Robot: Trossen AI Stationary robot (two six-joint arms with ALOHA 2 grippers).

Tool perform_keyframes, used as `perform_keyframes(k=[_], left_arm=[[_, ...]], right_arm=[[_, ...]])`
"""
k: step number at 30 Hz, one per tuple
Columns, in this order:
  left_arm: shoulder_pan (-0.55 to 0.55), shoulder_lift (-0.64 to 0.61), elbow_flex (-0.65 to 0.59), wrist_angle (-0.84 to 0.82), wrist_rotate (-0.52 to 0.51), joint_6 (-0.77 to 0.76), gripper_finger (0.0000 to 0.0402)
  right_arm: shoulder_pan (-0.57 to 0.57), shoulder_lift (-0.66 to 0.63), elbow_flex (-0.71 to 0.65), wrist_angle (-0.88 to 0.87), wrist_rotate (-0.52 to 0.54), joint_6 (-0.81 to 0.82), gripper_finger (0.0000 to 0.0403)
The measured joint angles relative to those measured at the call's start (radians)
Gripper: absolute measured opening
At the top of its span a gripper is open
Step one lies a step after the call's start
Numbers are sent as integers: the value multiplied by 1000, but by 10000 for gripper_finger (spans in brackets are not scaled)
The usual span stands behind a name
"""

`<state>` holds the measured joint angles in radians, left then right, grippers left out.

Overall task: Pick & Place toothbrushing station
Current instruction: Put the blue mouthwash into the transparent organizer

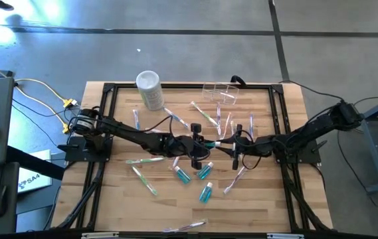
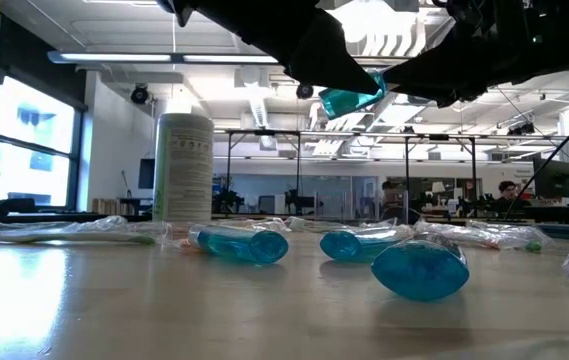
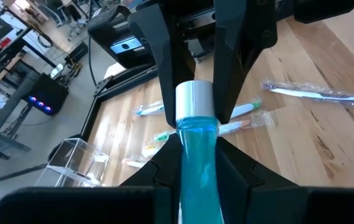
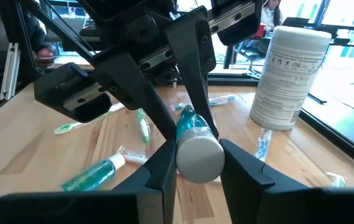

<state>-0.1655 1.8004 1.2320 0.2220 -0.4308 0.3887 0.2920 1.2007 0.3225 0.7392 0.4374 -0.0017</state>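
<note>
Wrist views show me both grippers meeting mid-worktop: left gripper (image 3: 196,140) and right gripper (image 4: 195,163) both clamp the same blue bottle (image 3: 196,149). Clear toothbrushing station (image 1: 220,92) sits well apart, near far edge.

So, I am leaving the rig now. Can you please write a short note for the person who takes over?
Left gripper: jaws shut on the body of a blue bottle, held above the table.
Right gripper: jaws shut on the same bottle's white cap. It looks like a handover.
Station: at the table's far edge, apparently empty.
Done: nothing is in the station yet.
Left: finish the handover and probably put the bottle in the station. Three more bottles and the toothbrushes lie loose.
</note>
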Motion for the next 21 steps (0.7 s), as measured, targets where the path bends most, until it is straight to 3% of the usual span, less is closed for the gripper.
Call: perform_keyframes(k=[3,9,13,16,21], left_arm=[[2,0,0,-2,20,8,89],[0,-3,0,5,-11,7,247],[-15,-34,0,-79,-59,43,324],[-37,-70,0,-174,-82,30,354],[-65,-175,2,-447,-102,-33,364]], right_arm=[[0,0,0,-3,-2,-1,88],[1,0,0,-20,-1,-8,88],[1,-3,1,-39,30,-7,88],[5,-20,2,-76,93,-5,88],[5,-85,2,-151,185,7,88]])
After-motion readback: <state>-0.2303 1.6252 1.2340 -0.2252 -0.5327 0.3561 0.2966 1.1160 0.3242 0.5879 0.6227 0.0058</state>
